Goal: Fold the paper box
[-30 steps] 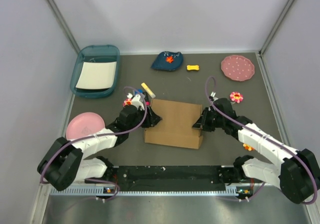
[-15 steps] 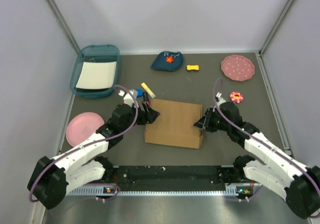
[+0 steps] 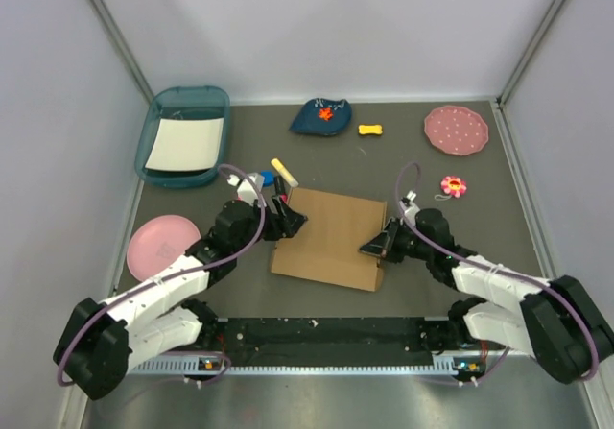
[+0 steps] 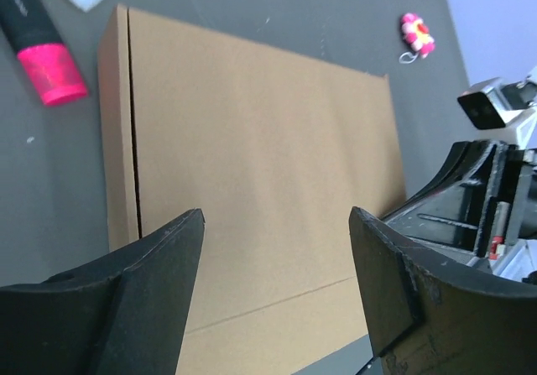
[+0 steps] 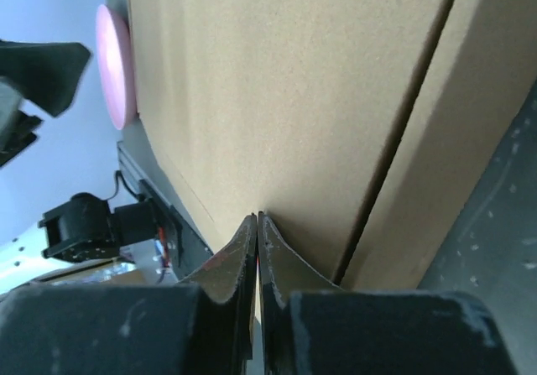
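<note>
**Top external view.** The paper box [image 3: 326, 242] lies flat on the tabletop [image 3: 480, 227], between the two arms, with its edges skewed to the tabletop's near edge. The left pincer [image 3: 293, 221] stands released at the box's left edge, toward its far corner, and grips nothing. The right pincer [image 3: 372, 250] is clenched at the box's right edge, toward its near corner.
- Risk: with no restraint on the left side, a push from the clenched tips is likely to slide or turn the box toward the marker pen [image 3: 279, 194] just beyond its left far corner.
- Hidden: both pincers cover parts of the box's side edges, so the state of tabs and slots cannot be read.

**Left wrist view.** The fingers [image 4: 159, 291] stand wide apart above the box's top panel, with nothing between them. A crease runs along the box's left side.
- Risk: closing from here meets flat board only, so the pads may skid or dent the panel.
- Hidden: the fingers cut off the box's near edge.

**Right wrist view.** The fingertips [image 5: 252, 232] meet with no gap at the box's top panel, beside a crease.
- Risk: the tips may slip off the board or dig into the crease.
- Hidden: it cannot be told whether the tips touch the board or hover just off it. No board shows between them.
</note>
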You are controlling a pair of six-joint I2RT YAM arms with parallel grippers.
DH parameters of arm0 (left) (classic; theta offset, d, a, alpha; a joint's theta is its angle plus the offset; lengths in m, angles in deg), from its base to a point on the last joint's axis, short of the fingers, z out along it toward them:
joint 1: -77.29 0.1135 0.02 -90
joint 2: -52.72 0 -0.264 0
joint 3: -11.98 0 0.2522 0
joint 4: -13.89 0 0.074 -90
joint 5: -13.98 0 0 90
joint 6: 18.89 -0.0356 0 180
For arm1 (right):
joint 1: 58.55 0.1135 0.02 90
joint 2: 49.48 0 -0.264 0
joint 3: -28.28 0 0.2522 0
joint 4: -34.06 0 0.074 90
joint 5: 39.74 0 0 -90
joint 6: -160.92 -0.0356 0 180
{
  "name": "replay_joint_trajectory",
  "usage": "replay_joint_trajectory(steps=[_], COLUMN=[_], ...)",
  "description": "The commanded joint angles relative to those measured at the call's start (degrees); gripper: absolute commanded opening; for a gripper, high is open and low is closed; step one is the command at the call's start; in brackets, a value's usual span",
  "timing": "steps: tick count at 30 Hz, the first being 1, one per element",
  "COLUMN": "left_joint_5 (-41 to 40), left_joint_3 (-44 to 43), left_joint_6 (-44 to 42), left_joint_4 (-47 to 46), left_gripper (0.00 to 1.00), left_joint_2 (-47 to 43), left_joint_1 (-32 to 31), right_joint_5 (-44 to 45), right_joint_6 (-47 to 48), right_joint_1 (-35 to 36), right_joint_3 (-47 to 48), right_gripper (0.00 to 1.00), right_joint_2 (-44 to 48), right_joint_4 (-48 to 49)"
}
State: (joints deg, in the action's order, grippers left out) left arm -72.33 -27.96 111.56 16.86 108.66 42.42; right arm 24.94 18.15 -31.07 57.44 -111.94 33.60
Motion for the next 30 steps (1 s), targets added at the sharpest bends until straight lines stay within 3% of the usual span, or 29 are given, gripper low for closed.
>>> replay_joint_trajectory(steps=[1,3,7,11,13,15,16,19,21,26,30], left_joint_5=[1.1,1.2,0.3,-1.6,-7.2,-9.5,-9.3,-7.7,-5.9,3.1,2.4], left_joint_3=[0.8,0.2,-1.3,-2.7,-2.5,-1.1,-0.5,0.8,0.8,-1.2,-0.2], left_joint_6=[-0.4,-0.6,-1.1,-1.2,-0.4,0.9,1.2,0.3,-0.6,-0.9,-0.3], left_joint_4=[-1.3,-1.0,-0.9,1.3,2.8,2.8,1.9,-0.5,-2.2,-1.4,-0.8], left_gripper=[0.75,0.75,0.77,0.77,0.78,0.81,0.82,0.91,0.93,0.86,0.83], left_joint_2=[2.1,1.5,-0.6,0.6,1.3,1.4,1.7,3.7,6.9,15.1,18.8], left_joint_1=[0.7,0.9,1.5,1.6,1.9,2.4,2.8,2.9,2.9,2.9,2.9], right_joint_5=[-1.6,-2.5,0.8,1.9,4.9,7.5,8.0,10.2,11.3,12.0,15.6], right_joint_6=[-1.2,-1.3,2.4,4.2,3.5,2.9,2.7,3.7,4.3,5.5,6.4], right_joint_1=[0.3,0.3,0.4,0.3,0.2,0.3,0.2,0.3,0.3,0.2,0.2], right_joint_3=[-5.2,-2.8,5.8,10.4,8.8,5.9,5.2,3.9,3.3,3.5,4.1], right_gripper=[0.00,0.00,0.00,0.00,0.01,0.09,0.25,0.40,0.40,0.32,0.27], right_joint_2=[-6.5,-1.0,10.5,12.7,14.2,15.3,15.5,15.7,13.9,5.1,1.6], right_joint_4=[4.7,4.9,-7.3,-12.9,-13.2,-13.2,-13.2,-15.6,-15.3,-15.8,-19.7])
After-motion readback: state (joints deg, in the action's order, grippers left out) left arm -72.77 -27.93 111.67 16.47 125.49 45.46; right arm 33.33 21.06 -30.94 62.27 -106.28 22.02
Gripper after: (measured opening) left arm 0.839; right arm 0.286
